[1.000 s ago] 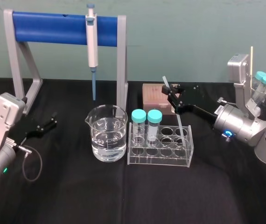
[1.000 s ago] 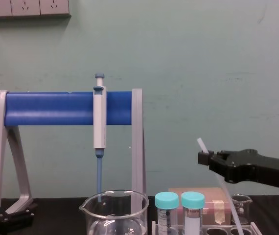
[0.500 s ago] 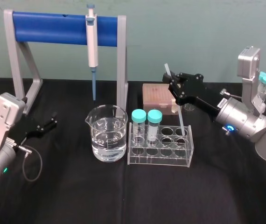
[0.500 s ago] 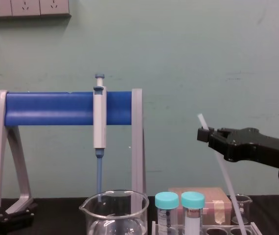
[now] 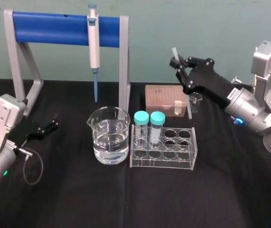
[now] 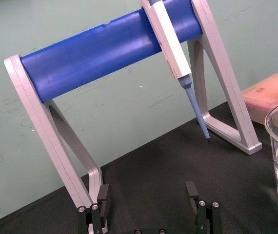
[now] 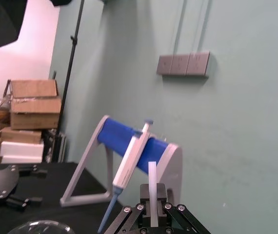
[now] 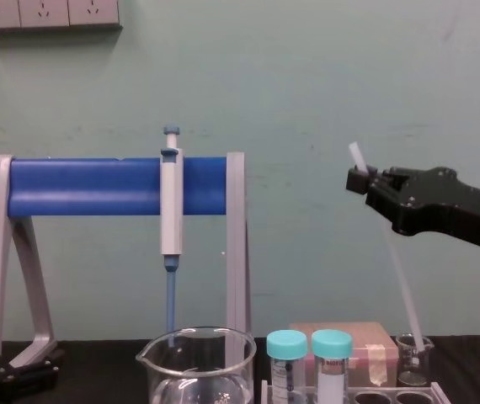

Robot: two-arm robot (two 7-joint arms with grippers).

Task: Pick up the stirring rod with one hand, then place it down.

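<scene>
The right hand [image 5: 177,64] is closed on the stirring rod [image 8: 400,278] near its upper end and holds it tilted in the air, above and behind the clear tube rack [image 5: 163,162] with 2 capped tubes. The rod's lower end hangs just beside a small glass beaker [image 5: 196,101]. The left gripper [image 5: 53,124] rests on the black table [image 5: 126,199] at the far left, its fingers apart.
</scene>
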